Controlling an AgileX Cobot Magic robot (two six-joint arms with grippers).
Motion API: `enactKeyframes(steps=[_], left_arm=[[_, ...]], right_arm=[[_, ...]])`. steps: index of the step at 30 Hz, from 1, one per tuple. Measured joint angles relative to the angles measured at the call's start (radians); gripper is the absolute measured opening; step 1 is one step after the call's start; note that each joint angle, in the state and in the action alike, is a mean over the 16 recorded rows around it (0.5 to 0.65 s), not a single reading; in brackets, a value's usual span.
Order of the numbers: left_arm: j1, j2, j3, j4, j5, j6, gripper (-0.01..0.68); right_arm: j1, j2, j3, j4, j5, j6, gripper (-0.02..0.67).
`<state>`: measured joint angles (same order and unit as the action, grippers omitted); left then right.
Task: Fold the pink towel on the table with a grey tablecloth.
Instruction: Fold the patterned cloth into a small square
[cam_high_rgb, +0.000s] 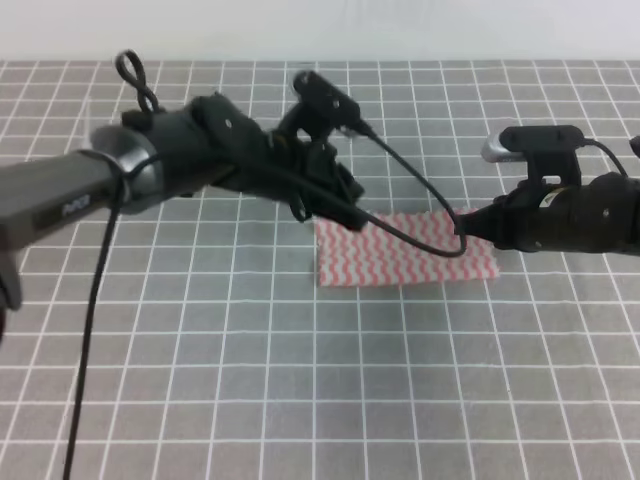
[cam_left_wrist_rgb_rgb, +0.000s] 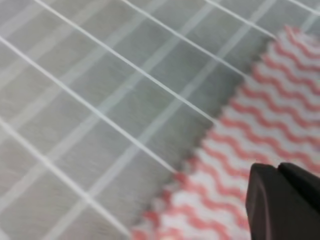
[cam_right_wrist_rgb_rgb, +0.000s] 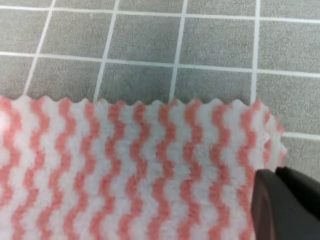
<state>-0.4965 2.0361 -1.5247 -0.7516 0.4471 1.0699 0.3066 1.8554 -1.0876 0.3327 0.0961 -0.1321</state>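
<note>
Pink towel (cam_high_rgb: 400, 252) lay flat mid-counter (cam_high_rgb: 300, 380). Left pincer (cam_high_rgb: 345, 205) sat over its left corner, right pincer (cam_high_rgb: 468, 225) at its right edge; can't tell either one's grip.

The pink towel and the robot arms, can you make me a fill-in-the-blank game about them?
1. The pink towel has wavy stripes of pink and ____.
2. It lies on the table with a grey tablecloth, which is marked with a ____ of thin white lines.
3. The left gripper is over the towel's ____ end in the high view.

Missing words: white; grid; left
</note>
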Motion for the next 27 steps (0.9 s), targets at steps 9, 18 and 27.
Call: enactKeyframes(steps=[9, 18, 27], left_arm=[[-0.007, 0.057, -0.005, -0.050, 0.077, 0.044, -0.001], [-0.007, 0.088, -0.005, 0.024, 0.090, 0.050, -0.002], [-0.005, 0.111, -0.007, 0.081, 0.089, 0.043, -0.003]], right_arm=[[0.000, -0.007, 0.000, -0.002, 0.016, 0.000, -0.015], [-0.001, -0.007, 0.000, -0.025, 0.013, 0.000, -0.015], [-0.012, -0.007, 0.000, -0.041, 0.028, 0.000, 0.052]])
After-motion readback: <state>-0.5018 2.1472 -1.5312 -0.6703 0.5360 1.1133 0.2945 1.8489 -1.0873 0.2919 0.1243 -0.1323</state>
